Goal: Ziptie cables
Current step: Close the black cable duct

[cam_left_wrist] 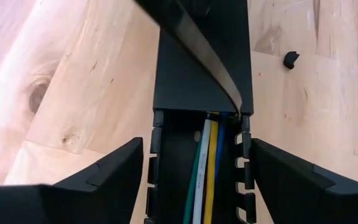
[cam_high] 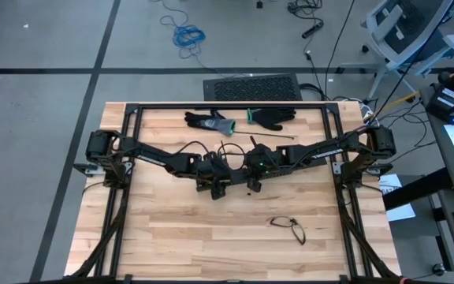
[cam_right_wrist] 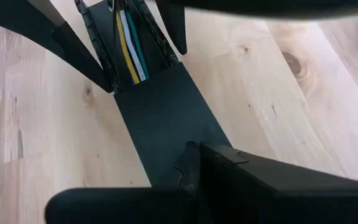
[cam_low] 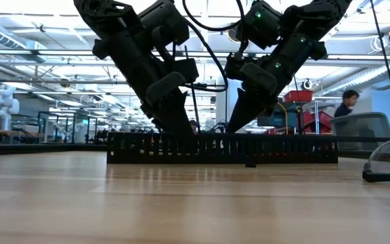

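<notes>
A long black slotted duct (cam_low: 222, 148) lies left to right across the table under both arms. The cables (cam_left_wrist: 207, 168), green, white, yellow and blue, run along the inside of its uncovered stretch (cam_right_wrist: 131, 50). A flat black cover (cam_left_wrist: 194, 74) closes the rest of it. My left gripper (cam_high: 215, 183) is open, with one finger on each side of the uncovered stretch (cam_left_wrist: 197, 180). My right gripper (cam_high: 252, 183) is shut over the covered part (cam_right_wrist: 191, 168). My left gripper's fingers (cam_left_wrist: 120, 171) stand close beside the duct's slotted walls (cam_left_wrist: 156, 168), slanting down from the table's left. I cannot tell whether they touch them. My right gripper's shut fingertips (cam_right_wrist: 194, 163) lie on the duct's flat cover (cam_right_wrist: 160, 124), slanting down from the table's right. The duct stays flat on the table.
Two dark gloves (cam_high: 210, 121) (cam_high: 274, 117) lie near the far edge, with a thin black strip (cam_high: 273, 140) just in front of them. A pair of black-framed glasses (cam_high: 288, 227) lies toward the near right. A small black bit (cam_left_wrist: 289, 59) sits beside the duct.
</notes>
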`<action>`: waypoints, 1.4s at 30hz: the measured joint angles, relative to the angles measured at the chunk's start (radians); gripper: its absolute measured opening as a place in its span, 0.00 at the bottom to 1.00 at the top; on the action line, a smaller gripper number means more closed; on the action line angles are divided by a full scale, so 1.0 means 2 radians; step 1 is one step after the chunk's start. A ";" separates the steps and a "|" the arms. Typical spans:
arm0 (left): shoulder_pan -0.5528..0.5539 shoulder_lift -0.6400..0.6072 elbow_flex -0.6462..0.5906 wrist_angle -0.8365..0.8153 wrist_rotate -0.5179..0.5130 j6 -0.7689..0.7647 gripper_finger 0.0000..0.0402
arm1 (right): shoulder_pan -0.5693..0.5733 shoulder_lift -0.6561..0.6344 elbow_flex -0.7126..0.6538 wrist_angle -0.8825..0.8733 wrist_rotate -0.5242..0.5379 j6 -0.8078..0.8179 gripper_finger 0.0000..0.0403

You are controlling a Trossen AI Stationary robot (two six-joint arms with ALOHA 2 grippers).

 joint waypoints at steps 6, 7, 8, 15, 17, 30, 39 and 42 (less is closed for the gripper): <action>0.000 0.000 0.000 0.000 -0.001 0.001 0.65 | 0.000 0.000 0.000 0.000 0.000 0.000 0.00; 0.000 0.000 0.000 0.000 -0.001 0.001 0.64 | 0.000 0.000 0.000 0.000 0.000 0.000 0.00; 0.000 0.000 0.000 0.000 -0.001 0.001 0.63 | 0.000 0.000 0.000 0.000 0.000 0.000 0.00; 0.000 0.000 0.000 0.000 -0.002 0.001 0.55 | 0.000 0.000 0.000 0.001 0.000 0.000 0.00; 0.000 0.000 0.000 0.001 -0.002 0.001 0.54 | 0.000 0.000 0.000 0.005 0.000 0.000 0.00; 0.000 0.000 0.000 0.002 -0.002 0.001 0.53 | 0.001 -0.078 0.001 -0.135 -0.003 -0.005 0.00; 0.000 0.000 0.000 0.002 -0.002 0.001 0.53 | 0.001 -0.059 0.000 -0.179 0.015 -0.002 0.00; 0.000 0.000 0.000 0.002 -0.002 0.001 0.53 | 0.001 -0.049 0.000 -0.163 0.016 -0.005 0.00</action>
